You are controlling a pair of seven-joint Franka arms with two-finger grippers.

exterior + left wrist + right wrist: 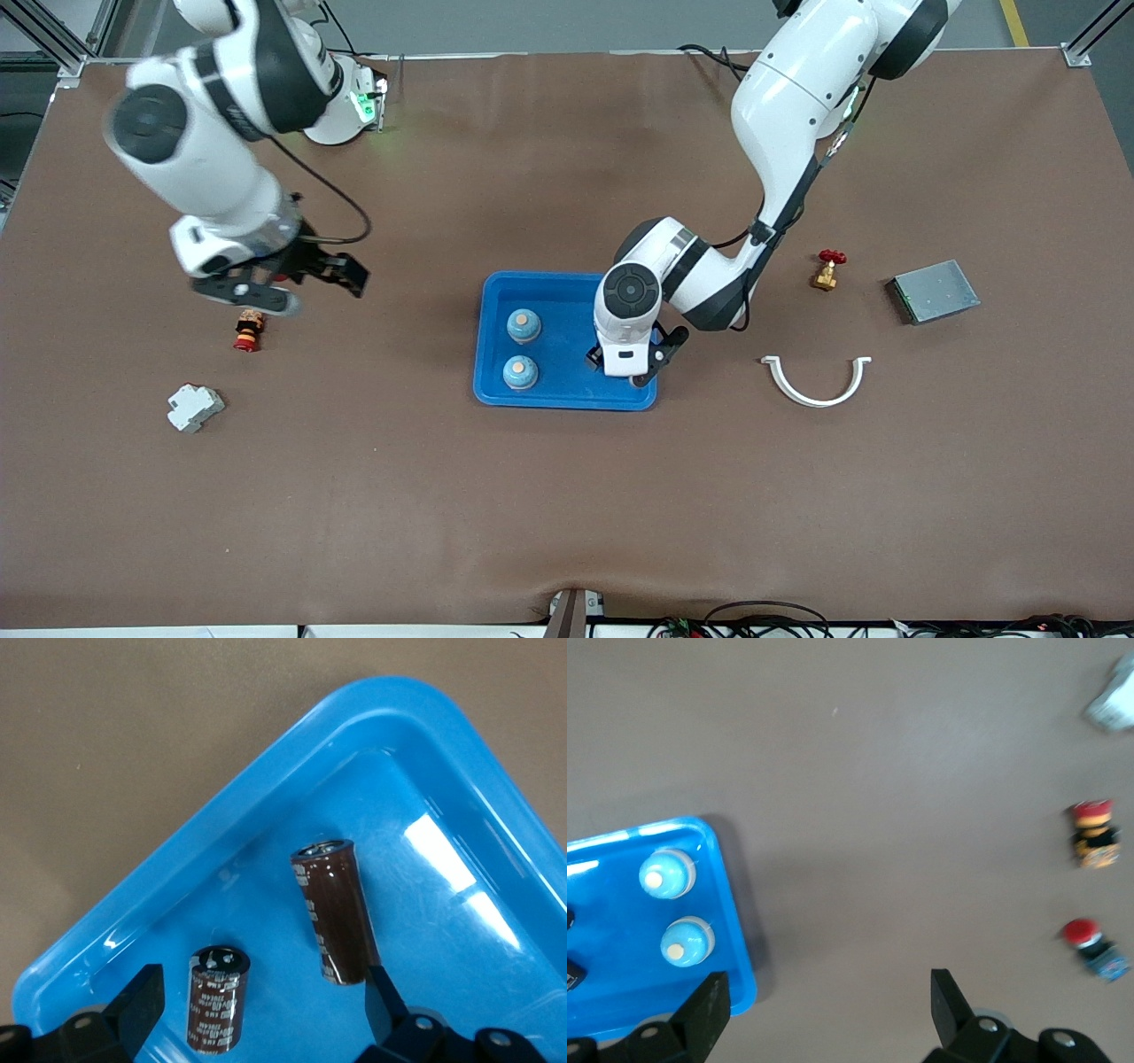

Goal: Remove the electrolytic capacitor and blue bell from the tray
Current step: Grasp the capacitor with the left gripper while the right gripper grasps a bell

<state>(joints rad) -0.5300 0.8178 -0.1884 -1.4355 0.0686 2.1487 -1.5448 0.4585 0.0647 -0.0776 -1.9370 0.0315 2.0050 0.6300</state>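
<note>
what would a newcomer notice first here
The blue tray mid-table draws the eye: two blue bells stand in it, and two dark capacitors lie under the open left pincer. The right pincer, also open, hangs above bare table toward the right arm's end.

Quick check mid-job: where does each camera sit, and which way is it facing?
Front view: high across the table, facing both arms; blue tray mid-table.
Left wrist view: on the left arm, looking down into the tray at two capacitors; open left gripper shows.
Right wrist view: on the right arm, over bare table; open right gripper shows.
Shared: tray.
</note>
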